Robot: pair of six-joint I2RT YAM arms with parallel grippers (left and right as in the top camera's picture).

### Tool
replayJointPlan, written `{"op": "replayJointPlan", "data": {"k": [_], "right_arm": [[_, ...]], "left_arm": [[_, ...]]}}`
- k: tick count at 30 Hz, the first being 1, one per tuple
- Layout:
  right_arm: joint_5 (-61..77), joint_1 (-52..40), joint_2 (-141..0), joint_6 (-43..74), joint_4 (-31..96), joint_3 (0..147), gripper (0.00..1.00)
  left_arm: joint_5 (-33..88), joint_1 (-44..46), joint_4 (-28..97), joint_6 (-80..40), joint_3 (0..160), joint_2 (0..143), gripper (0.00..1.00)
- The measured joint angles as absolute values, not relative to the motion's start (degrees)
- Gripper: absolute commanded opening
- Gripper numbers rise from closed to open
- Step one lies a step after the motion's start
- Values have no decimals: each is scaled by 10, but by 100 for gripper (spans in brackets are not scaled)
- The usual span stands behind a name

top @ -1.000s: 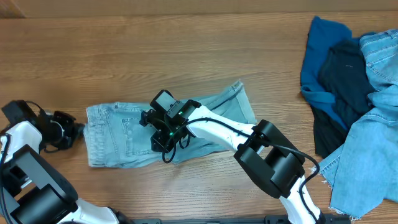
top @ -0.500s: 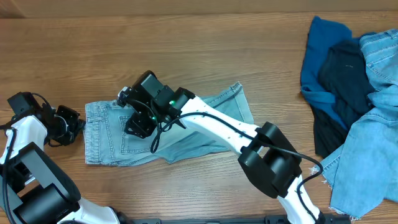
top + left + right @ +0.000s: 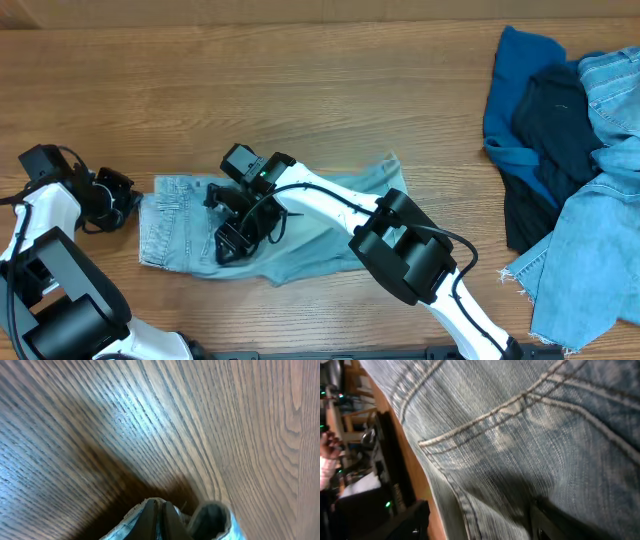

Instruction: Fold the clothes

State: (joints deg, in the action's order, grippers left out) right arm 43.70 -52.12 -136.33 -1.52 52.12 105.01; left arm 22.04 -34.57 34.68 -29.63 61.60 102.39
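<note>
The left gripper [image 3: 122, 200] sits at the left edge of the jeans [image 3: 320, 215]. In its wrist view the fingers [image 3: 155, 516] are pressed together, with pale denim bunched on either side of them, so they look closed on that edge. The right gripper [image 3: 230, 238] is down on the jeans towards their left end. Its wrist view shows the fingers [image 3: 552, 522] spread wide over the fabric just below a stitched pocket [image 3: 510, 445]. I cannot tell whether they have hold of any cloth.

Half a second ago the right gripper was farther back and more to the left. It is now nearer, and the far right hem has slid nearer too. The left gripper has hardly moved.

The jeans lie left of centre on the table [image 3: 300, 80], and a pile [image 3: 560, 130] of blue and navy clothes lies well apart at the right.
</note>
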Motion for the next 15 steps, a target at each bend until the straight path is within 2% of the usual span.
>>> {"op": "replayJointPlan", "data": {"k": [4,6,7,8,10,15], "right_arm": [[457,-521,-1364,-14,550,1049,67],[456,-521,-1364,-12,552,1047,73],[457,-519,-1364,-10,552,1047,73],[459,-510,-1364,-10,554,1047,73],[459,-498,-1365,-13,577,1051,74],[390,-430,-1376,-37,730,1177,78]], "left_arm": [[220,-346,345,-296,616,1024,4],[220,-346,339,-296,616,1024,10],[220,-346,338,-296,616,1024,49],[214,-348,327,-298,618,1024,77],[212,-349,327,-298,619,1024,80],[216,-322,335,-293,624,1024,81]]}}
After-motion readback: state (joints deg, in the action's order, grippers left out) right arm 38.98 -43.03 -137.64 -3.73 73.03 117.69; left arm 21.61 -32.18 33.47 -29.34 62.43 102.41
